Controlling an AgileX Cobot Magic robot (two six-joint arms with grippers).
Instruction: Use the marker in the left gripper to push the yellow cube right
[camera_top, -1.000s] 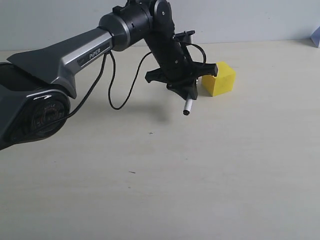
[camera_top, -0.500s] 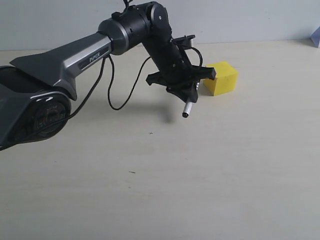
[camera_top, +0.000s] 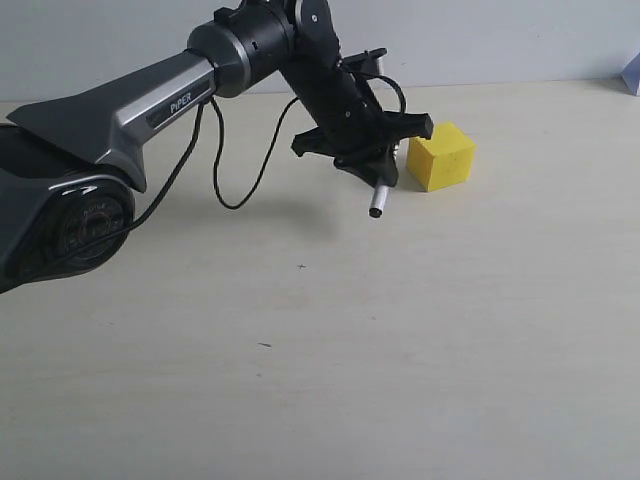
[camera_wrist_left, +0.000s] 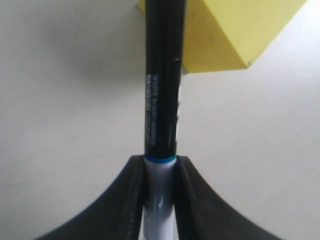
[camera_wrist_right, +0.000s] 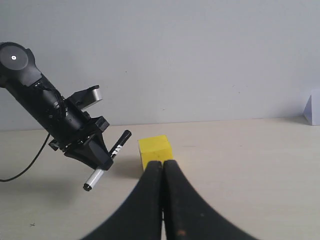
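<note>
just left of the yellow cube (camera_top: 441, 157), the left gripper (camera_top: 378, 176) hangs above the table (camera_top: 450, 330). its jaws are closed partway on the white barrel of the marker (camera_top: 377, 203), which tilts with its black cap toward the cube. in the right wrist view the cap tip sits close beside the cube with a sliver of gap; whether they really touch i cannot tell. by my judgement the marker is lined up, and the push to the right is not yet done. pointing at the cube, the right gripper (camera_wrist_right: 162, 167) has its jaws pressed together on nothing.
</note>
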